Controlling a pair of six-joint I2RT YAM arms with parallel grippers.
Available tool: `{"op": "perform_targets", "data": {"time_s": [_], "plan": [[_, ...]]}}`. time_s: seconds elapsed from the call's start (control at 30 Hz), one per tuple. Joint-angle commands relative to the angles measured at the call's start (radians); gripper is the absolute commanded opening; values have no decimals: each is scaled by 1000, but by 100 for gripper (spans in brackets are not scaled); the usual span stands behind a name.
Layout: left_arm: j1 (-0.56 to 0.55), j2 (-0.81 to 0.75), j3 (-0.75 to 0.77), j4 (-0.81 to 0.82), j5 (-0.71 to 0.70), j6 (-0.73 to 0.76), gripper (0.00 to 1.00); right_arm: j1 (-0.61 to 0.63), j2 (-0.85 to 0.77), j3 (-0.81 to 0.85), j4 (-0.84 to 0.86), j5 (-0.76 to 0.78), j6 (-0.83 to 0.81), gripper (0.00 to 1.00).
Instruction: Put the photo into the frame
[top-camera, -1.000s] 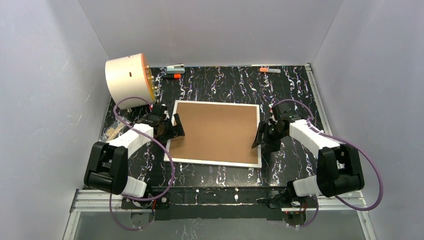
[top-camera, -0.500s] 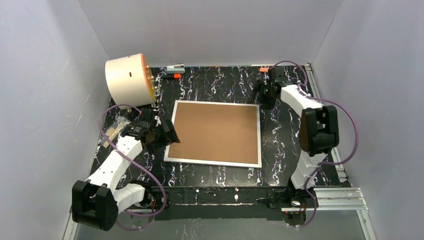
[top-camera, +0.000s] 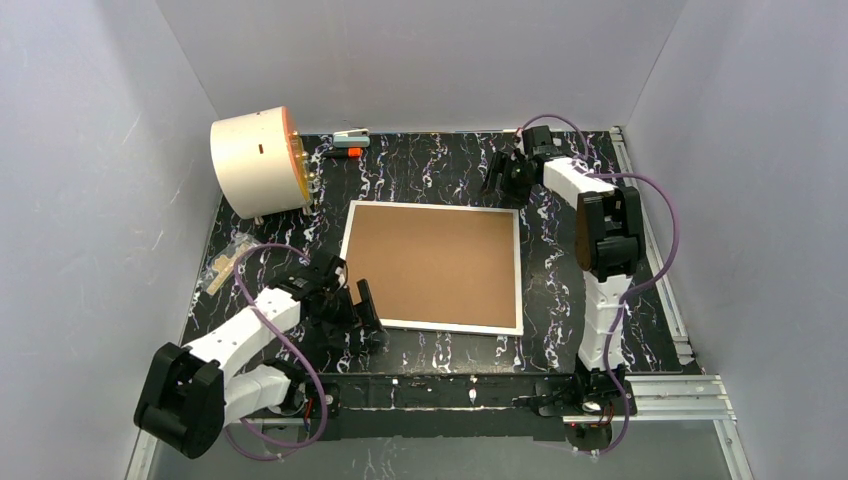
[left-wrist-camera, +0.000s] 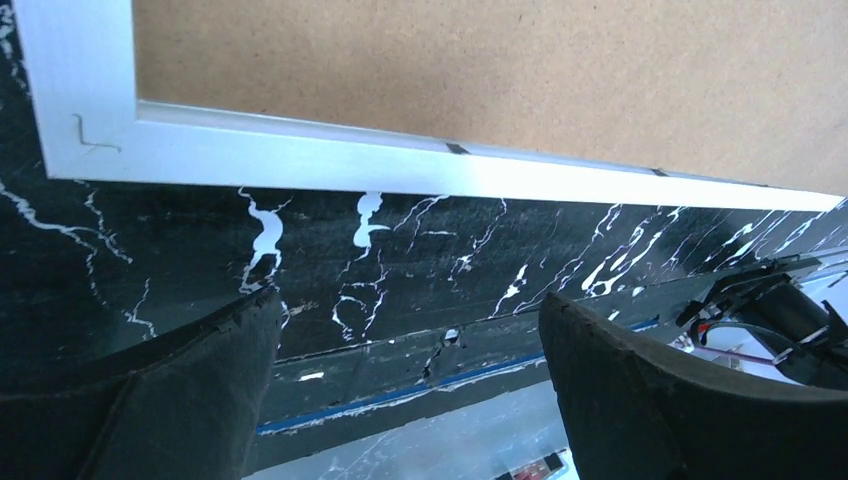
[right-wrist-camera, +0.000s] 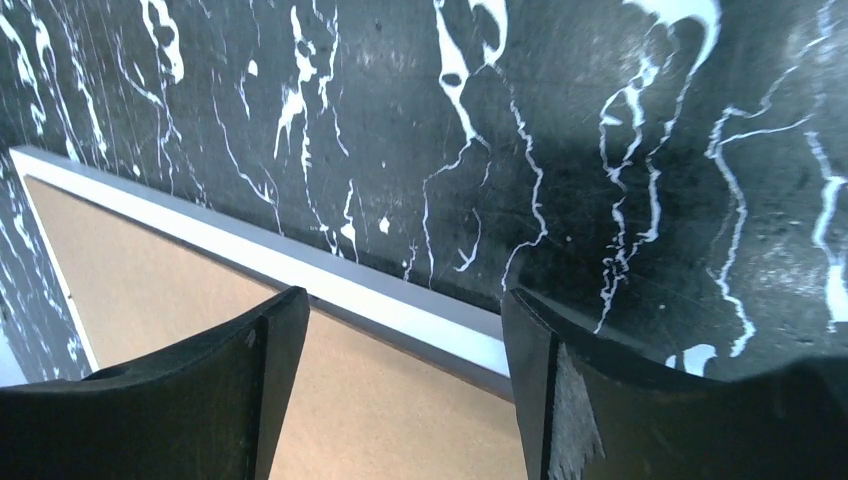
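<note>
The frame (top-camera: 432, 262) lies flat mid-table with its brown board back up and a thin white edge around it. The photo is out of view. My left gripper (top-camera: 352, 300) hovers open at the frame's near left corner. In the left wrist view the white edge of the frame (left-wrist-camera: 300, 160) runs above my left gripper (left-wrist-camera: 410, 330), and nothing sits between its fingers. My right gripper (top-camera: 498, 178) stands open at the far right corner. In the right wrist view my right gripper (right-wrist-camera: 400, 300) straddles the frame (right-wrist-camera: 150, 270) edge without touching it.
A cream cylinder with an orange end (top-camera: 255, 160) lies on its side at the back left. A small clip and an orange marker (top-camera: 348, 140) rest by the back wall. A clear packet with wooden bits (top-camera: 225, 262) sits at the left edge.
My left gripper slid from the frame's left edge down to its near left corner. My right arm swung from the frame's right edge to the far right corner, and its jaws widened.
</note>
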Motion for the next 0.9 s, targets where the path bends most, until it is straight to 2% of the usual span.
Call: {"op": "perform_targets", "data": {"time_s": [0.0, 0.2, 0.4, 0.6, 0.67, 0.8, 0.87], "plan": [[-12, 32, -34, 111, 28, -64, 98, 12, 7, -13, -8, -94, -54, 79], [-11, 123, -28, 311, -27, -108, 99, 12, -68, -167, -3, -147, -46, 77], [13, 265, 67, 391, -93, -64, 98, 10, -216, -361, -37, -136, -15, 75], [79, 435, 180, 463, -20, 14, 98, -5, -415, -639, 6, -173, 55, 71], [83, 484, 227, 464, -4, 44, 98, -6, -463, -706, 23, -202, 75, 66], [96, 580, 310, 472, 47, 81, 98, -5, -523, -807, 65, -258, 101, 56], [96, 614, 341, 476, 59, 90, 98, -5, -542, -819, 59, -252, 99, 55]]}}
